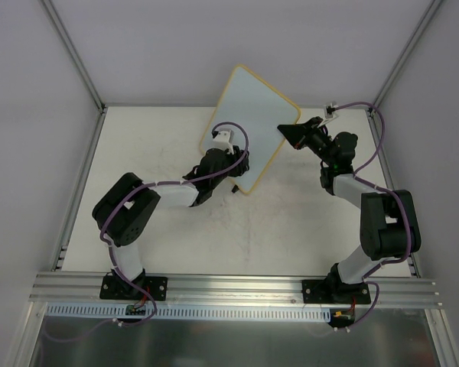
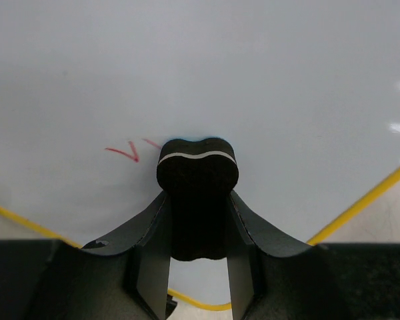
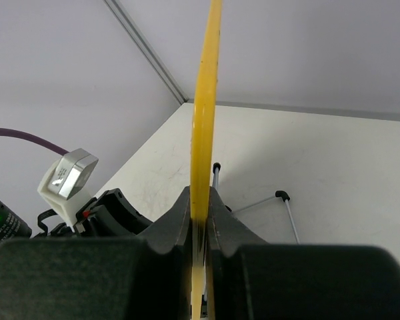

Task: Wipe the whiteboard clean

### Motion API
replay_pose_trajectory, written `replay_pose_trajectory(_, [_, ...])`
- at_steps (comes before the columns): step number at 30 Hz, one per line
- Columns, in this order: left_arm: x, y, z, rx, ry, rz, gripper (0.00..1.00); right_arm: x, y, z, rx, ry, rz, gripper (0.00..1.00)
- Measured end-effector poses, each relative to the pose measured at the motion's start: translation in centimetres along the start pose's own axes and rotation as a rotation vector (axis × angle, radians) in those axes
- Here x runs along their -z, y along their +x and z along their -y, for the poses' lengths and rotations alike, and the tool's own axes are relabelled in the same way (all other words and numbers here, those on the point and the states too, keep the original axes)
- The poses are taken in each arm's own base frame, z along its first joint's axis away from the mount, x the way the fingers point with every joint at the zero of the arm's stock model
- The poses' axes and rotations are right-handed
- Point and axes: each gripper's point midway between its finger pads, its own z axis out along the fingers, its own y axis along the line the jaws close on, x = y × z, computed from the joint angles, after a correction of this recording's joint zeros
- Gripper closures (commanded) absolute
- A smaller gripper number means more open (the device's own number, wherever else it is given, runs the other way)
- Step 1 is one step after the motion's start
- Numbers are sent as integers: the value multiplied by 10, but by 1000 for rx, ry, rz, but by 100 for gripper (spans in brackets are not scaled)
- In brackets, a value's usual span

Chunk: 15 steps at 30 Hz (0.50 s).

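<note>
The whiteboard [image 1: 252,99] stands tilted up off the table, its yellow frame edge [image 3: 205,100] running straight up through the right wrist view. My right gripper [image 1: 291,131] [image 3: 202,200] is shut on that right edge. My left gripper [image 1: 231,149] [image 2: 199,197] is shut on a black eraser [image 2: 198,170] with a white stripe, its end pressed against the white surface [image 2: 240,67]. Two short red marks [image 2: 125,153] remain just left of the eraser. The board's lower part is hidden behind the left wrist in the top view.
The board's thin wire legs with black tips [image 3: 282,195] hang over the white table [image 1: 291,222]. Grey walls and metal frame posts [image 1: 73,53] enclose the table at the back and sides. The left wrist camera [image 3: 67,177] sits close beside the board.
</note>
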Motion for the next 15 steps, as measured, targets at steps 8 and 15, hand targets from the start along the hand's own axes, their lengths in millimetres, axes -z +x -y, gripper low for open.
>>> replay_pose_trajectory(8, [8,15,-57,16,-218,-64,100,0,0,-5,10,-25,-4,100])
replay_pose_trajectory(15, [22,31,-89,23,-293,-132,100,-1,1,-16,37,-72,-9,100])
